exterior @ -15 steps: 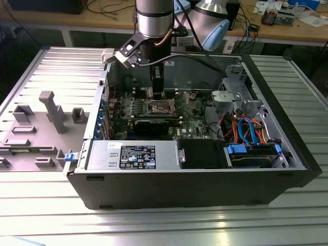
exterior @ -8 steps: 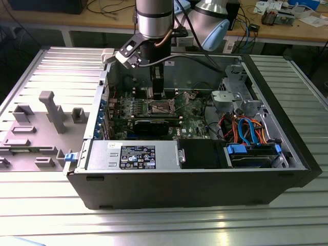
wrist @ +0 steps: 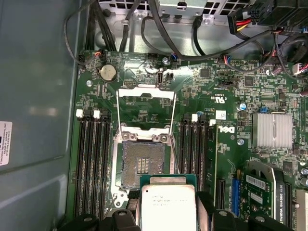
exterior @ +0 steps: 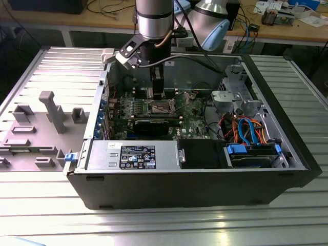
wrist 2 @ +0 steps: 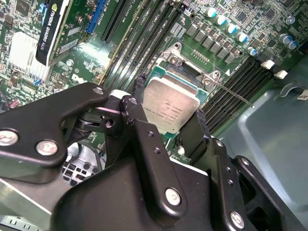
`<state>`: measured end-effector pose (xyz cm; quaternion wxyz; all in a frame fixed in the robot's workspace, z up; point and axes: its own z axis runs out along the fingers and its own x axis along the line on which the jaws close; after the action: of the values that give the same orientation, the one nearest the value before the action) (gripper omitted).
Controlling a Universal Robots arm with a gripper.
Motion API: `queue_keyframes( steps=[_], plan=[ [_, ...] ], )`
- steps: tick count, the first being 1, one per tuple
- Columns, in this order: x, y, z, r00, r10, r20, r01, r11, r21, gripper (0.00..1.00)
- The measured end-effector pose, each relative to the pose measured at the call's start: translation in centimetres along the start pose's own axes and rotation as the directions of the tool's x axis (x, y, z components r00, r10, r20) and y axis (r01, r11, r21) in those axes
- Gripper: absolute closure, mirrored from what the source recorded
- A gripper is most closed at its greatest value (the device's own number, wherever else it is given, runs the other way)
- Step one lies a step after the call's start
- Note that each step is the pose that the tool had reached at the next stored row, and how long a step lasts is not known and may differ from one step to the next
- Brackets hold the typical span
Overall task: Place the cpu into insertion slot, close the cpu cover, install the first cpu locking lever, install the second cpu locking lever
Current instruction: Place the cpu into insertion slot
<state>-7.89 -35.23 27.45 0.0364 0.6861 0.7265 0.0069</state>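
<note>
Cpu (wrist: 168,208), silvery top up, is pinched between the black fingers (wrist 2: 201,127) of the claw (wrist 2: 169,109) in both wrist views. It hangs at the edge of the insertion slot (wrist: 142,166), whose dark pin field lies bare. The cpu cover (wrist: 144,92) stands swung open beyond the slot, over the green motherboard (wrist: 216,82). The open computer case (exterior: 205,189) rests on the table (exterior: 154,225).

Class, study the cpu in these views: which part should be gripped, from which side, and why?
Grip the cpu by two opposite thin edges, coming square onto its flat metal top. It is a thin flat plate, so only the edges offer purchase; the hand grips it just so.
</note>
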Motion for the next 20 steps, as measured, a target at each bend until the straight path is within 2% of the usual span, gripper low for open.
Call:
queue_keyframes(
  steps=[20],
  plan=[
    [0.10, -0.02, 0.40, 1.0000, -0.008, -0.0005, 0.008, 1.0000, -0.0004, 0.45]
  ],
)
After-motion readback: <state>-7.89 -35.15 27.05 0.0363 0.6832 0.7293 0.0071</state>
